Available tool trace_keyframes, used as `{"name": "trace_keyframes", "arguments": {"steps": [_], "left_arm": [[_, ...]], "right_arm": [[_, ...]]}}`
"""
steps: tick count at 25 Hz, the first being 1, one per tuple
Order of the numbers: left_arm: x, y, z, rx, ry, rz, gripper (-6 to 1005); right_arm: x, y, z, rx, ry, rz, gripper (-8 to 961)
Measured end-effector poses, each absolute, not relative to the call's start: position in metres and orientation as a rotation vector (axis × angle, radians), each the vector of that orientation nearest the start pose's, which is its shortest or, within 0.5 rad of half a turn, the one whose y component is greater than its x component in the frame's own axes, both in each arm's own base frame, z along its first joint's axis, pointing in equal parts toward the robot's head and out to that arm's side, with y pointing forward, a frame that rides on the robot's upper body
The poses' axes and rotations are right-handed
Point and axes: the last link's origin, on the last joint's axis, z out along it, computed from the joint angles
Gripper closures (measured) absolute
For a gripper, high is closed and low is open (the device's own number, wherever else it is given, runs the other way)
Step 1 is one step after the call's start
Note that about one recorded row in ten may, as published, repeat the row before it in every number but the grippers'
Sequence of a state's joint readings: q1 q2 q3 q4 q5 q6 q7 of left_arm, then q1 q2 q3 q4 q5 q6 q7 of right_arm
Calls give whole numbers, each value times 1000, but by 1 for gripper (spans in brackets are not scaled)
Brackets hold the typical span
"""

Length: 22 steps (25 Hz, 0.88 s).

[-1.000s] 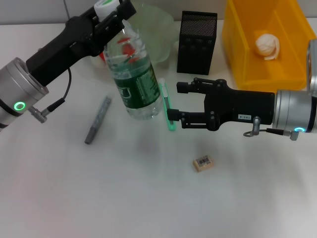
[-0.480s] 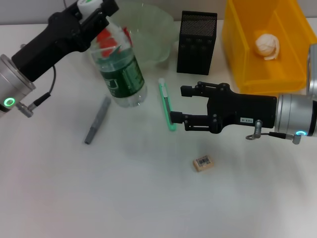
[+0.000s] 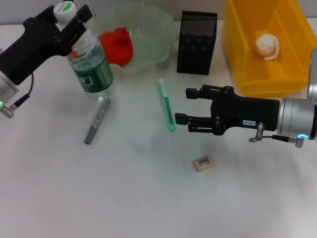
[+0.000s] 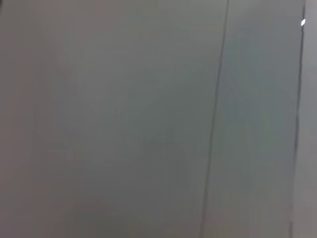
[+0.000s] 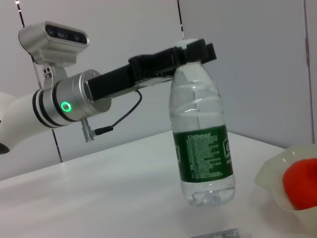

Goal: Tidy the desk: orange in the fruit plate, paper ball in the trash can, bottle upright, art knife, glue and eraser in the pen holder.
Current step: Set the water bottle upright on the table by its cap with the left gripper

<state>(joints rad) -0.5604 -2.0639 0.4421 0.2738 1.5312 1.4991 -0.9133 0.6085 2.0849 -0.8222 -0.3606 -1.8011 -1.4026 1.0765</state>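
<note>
My left gripper (image 3: 67, 14) is shut on the capped neck of the clear bottle (image 3: 90, 67), which is held nearly upright in the air over the table's far left; both show in the right wrist view, the gripper (image 5: 190, 52) above the bottle (image 5: 203, 148). The orange (image 3: 117, 44) lies in the glass fruit plate (image 3: 148, 27). The green art knife (image 3: 167, 104) lies mid-table. My right gripper (image 3: 184, 105) is open and empty just right of it. The grey glue stick (image 3: 97, 120) lies below the bottle. The eraser (image 3: 203, 162) lies nearer the front. The paper ball (image 3: 267, 45) sits in the yellow trash can (image 3: 237, 54).
The black mesh pen holder (image 3: 197, 42) stands at the back between the fruit plate and the trash can. The left wrist view shows only a grey wall. The right wrist view also shows the orange (image 5: 299, 182) in the plate.
My left arm has carried the bottle to the left and tilted it more upright, uncovering the orange in the plate. My right gripper has drifted slightly to the right, still open.
</note>
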Motion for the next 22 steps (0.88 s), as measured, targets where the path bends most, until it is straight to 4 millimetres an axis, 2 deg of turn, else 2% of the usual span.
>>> {"name": "trace_keyframes", "arguments": {"steps": [4, 8, 10, 22], "left_arm": [[-272, 355, 22, -2058, -449, -1091, 564], [-272, 355, 22, -2058, -449, -1091, 564], [-279, 359, 21, -2038, -426, -1005, 564], [-285, 368, 16, -2025, -384, -874, 564]], "right_arm": [[246, 332, -56, -2726, 458, 784, 187], [246, 332, -56, -2724, 458, 786, 188], [246, 332, -55, -2723, 457, 787, 188], [246, 333, -54, -2715, 464, 794, 188]]}}
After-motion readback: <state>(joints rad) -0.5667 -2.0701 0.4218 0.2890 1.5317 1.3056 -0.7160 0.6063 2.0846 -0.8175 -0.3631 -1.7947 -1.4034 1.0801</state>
